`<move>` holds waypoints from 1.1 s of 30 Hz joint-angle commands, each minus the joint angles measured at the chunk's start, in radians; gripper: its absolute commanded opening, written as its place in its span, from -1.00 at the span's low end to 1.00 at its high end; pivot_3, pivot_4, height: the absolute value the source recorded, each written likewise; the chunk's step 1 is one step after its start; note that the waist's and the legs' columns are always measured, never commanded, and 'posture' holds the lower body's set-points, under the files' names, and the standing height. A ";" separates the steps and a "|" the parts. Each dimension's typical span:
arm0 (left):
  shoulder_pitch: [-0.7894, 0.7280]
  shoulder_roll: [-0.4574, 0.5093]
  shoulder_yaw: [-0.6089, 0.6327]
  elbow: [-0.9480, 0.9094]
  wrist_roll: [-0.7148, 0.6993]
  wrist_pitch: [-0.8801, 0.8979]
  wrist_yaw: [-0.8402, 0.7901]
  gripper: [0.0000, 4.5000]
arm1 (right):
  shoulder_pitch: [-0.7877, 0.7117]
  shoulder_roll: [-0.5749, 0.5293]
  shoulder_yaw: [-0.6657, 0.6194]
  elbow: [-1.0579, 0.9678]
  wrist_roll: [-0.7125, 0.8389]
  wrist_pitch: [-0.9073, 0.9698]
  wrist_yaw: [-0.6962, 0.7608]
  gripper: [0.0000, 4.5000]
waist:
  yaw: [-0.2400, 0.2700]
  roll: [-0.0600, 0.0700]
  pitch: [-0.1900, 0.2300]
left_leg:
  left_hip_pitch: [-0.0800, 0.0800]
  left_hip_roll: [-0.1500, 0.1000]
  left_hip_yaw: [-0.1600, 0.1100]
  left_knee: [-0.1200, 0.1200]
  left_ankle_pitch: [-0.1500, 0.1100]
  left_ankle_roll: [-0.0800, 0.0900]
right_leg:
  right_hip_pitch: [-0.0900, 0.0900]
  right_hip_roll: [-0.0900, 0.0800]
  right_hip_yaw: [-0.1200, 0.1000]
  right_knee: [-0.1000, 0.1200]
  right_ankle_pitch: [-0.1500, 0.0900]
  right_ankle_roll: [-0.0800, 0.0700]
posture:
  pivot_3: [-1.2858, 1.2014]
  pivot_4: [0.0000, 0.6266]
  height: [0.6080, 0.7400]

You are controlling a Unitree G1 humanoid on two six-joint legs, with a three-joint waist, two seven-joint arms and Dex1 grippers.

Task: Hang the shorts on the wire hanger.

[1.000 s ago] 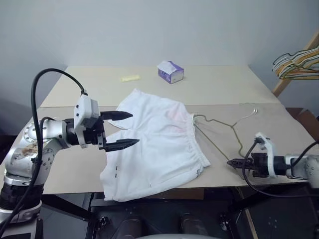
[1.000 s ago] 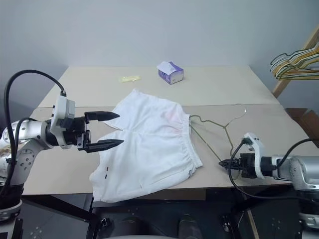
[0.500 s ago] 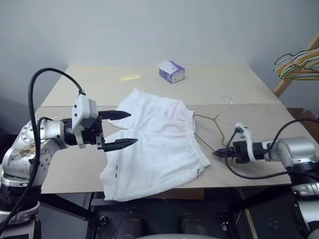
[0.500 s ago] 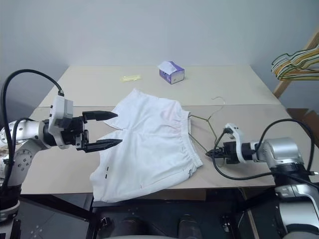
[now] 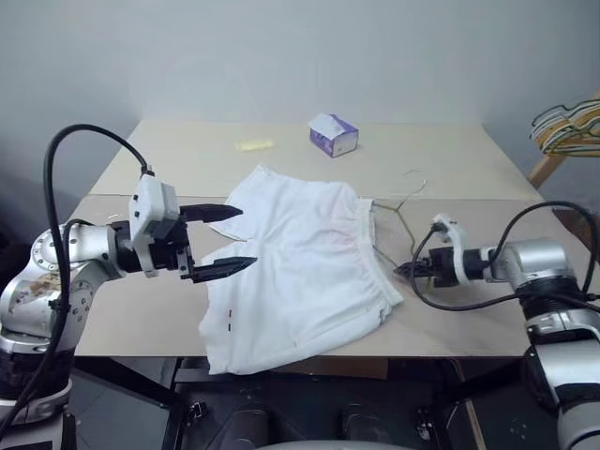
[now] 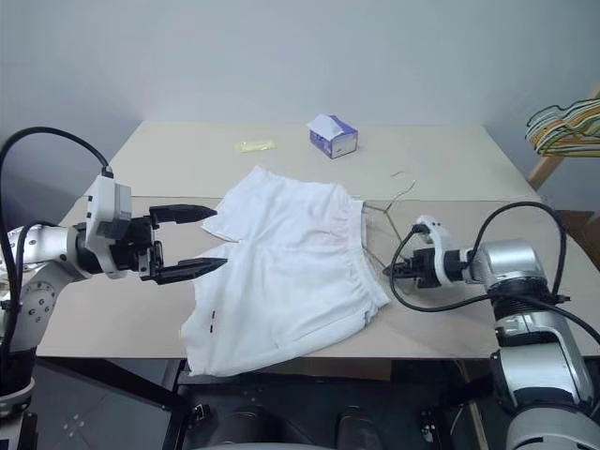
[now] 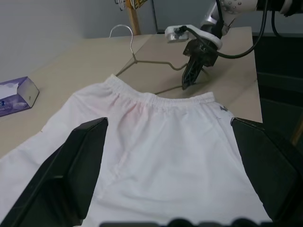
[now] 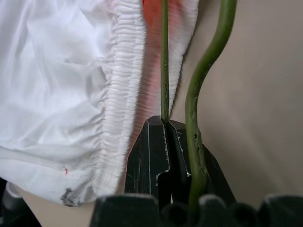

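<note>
Since a second ago, the right gripper has been carried from the table's near edge up to the waistband of the shorts, and the hanger clamped in it has been swung with it, so that the hook, formerly out to the right, is now seen further back on the table. No shift is seen in the left gripper or in the shorts.

Right gripper: fingers closed tight on one thin wire of the hanger, as shown in the right wrist view; a second, thicker-looking wire passes just beside the fingers. The gripper's tip is placed just beside the gathered waistband; whether the wire enters the waistband cannot be told.

Left gripper: fingers spread wide, nothing held, poised above the left leg of the shorts.

Shorts: laid flat on the table's near half, waistband to the right, leg hems to the left and hanging slightly over the near edge.

Also marked: a purple tissue box and a small yellow object at the far side, well apart from the shorts; coloured hangers off the table at far right.
</note>
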 commanded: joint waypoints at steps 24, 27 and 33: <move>-0.682 -0.132 -0.277 0.895 0.379 -0.689 -0.428 1.00 | -0.026 -0.192 0.161 -0.962 -0.051 -0.047 -0.024 -1.00 | -0.122 0.000 0.000 | -0.004 0.000 -0.001 0.002 0.000 0.000 | -0.001 -0.001 -0.004 -0.001 0.000 0.000 | -0.06 -1.00 1.00; -0.656 -0.139 -0.317 0.907 0.407 -0.728 -0.492 1.00 | -0.050 -0.188 0.159 -0.970 -0.028 -0.037 0.005 -1.00 | -0.133 0.000 0.000 | -0.004 0.000 -0.001 0.002 0.000 0.000 | -0.001 0.000 -0.004 -0.001 0.000 0.000 | -0.06 -1.00 1.00; -0.639 -0.166 -0.365 0.964 0.510 -0.844 -0.455 1.00 | -0.074 -0.191 0.149 -0.958 0.006 -0.030 0.057 -1.00 | -0.148 0.000 0.000 | -0.004 0.001 -0.001 0.003 0.000 0.000 | -0.001 -0.001 -0.004 0.000 0.000 0.000 | -0.07 -1.00 1.00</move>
